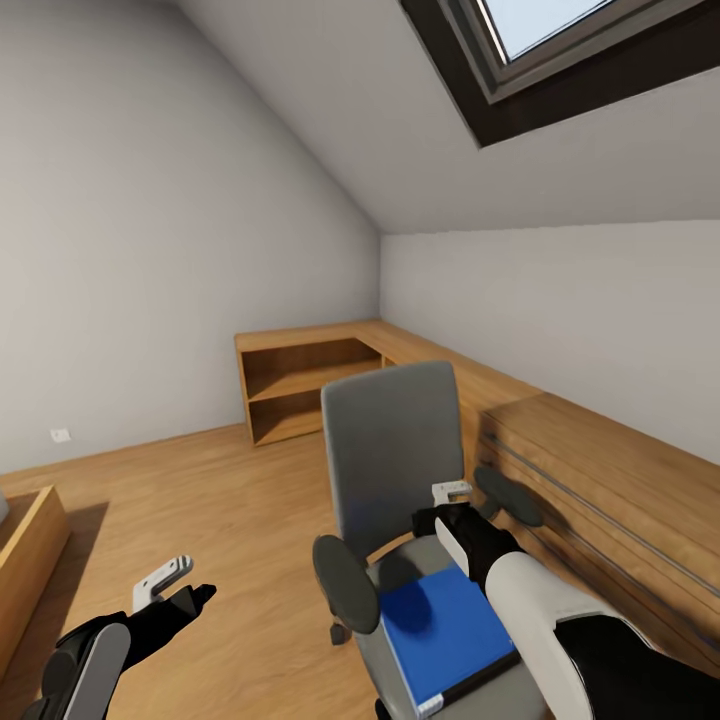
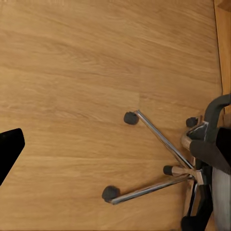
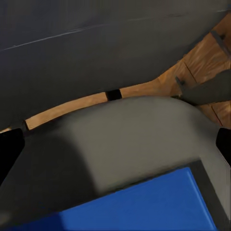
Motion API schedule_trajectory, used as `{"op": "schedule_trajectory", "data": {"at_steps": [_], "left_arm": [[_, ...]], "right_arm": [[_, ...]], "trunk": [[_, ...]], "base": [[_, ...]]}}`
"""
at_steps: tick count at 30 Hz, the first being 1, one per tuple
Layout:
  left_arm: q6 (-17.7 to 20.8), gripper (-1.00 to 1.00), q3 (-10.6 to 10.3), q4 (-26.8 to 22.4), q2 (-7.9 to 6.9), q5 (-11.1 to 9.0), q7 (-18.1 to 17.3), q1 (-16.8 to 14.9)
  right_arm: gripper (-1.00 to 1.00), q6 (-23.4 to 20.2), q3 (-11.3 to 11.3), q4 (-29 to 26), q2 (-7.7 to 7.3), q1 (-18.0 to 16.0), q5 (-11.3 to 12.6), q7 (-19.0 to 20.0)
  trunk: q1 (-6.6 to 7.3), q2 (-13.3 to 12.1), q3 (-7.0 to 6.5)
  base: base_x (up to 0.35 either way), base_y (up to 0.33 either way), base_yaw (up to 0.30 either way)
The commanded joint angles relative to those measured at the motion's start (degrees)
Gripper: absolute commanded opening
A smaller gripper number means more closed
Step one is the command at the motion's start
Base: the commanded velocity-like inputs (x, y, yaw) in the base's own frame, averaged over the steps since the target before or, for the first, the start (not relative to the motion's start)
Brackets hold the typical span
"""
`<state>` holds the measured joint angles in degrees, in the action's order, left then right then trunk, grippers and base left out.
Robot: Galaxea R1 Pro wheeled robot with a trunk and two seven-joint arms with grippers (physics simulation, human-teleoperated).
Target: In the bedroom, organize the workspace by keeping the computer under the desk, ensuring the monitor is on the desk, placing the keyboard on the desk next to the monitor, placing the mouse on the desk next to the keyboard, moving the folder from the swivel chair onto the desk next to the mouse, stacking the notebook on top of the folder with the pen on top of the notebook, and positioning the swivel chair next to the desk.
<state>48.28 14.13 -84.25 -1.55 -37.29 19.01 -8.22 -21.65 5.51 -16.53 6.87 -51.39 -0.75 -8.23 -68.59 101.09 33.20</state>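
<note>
Nearest, low at the left: left gripper (image 1: pixel 185 590) over bare wood plank floor (image 1: pixel 230 500), fingers spread, nothing between them; black fingertips (image 2: pixel 9 151) at both edges of the left wrist view, with floor below and the chair's chrome five-star base (image 2: pixel 159 166) and castors off to one side. At the near right: right gripper (image 1: pixel 450 512) reaching over the seat of the swivel chair (image 1: pixel 392 455), close to the backrest, just beyond the far edge of the folder (image 1: pixel 447 628); fingers wide apart in the right wrist view, dark tips at both edges, empty between. Folder bright blue, flat on the grey seat (image 3: pixel 120 139), with a dark strip along its near-right edge; what that strip is, cannot tell. Black armrests on either side of the seat. Just right of the chair and running to the far corner: a long low wooden unit (image 1: pixel 600 470) along the right wall. Farther, at the corner: an open wooden shelf (image 1: pixel 300 385). Near left edge: another wooden piece (image 1: pixel 25 560), cropped. Above: grey walls, sloped ceiling, dark-framed skylight (image 1: pixel 560 50).
</note>
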Motion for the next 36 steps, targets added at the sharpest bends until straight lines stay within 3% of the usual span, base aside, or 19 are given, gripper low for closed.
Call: {"op": "schedule_trajectory", "data": {"at_steps": [1, 8, 36], "left_arm": [[0.19, 1.0, 0.01, -0.05, -0.01, -0.6, 0.5, -0.04], [0.39, 1.0, 0.06, -0.18, 0.02, -0.58, 0.5, -0.04], [0.04, 1.0, 0.19, -0.42, -0.01, -0.59, 0.53, -0.04]], "right_arm": [[1.0, -0.42, 0.38, -0.02, -0.02, -0.02, -0.08, -0.21], [1.0, -0.35, 0.4, 0.35, -0.02, -0.02, -0.24, -0.14], [1.0, -0.18, 0.56, 0.37, -0.79, 0.06, -0.66, -0.12]], "trunk": [[-0.02, 0.03, 0.06], [-0.02, 0.03, 0.06], [-6.17, 11.26, 5.09]], "base": [[0.167, 0.0, 0.0], [0.049, 0.0, 0.0], [0.0, 0.0, 0.0]]}}
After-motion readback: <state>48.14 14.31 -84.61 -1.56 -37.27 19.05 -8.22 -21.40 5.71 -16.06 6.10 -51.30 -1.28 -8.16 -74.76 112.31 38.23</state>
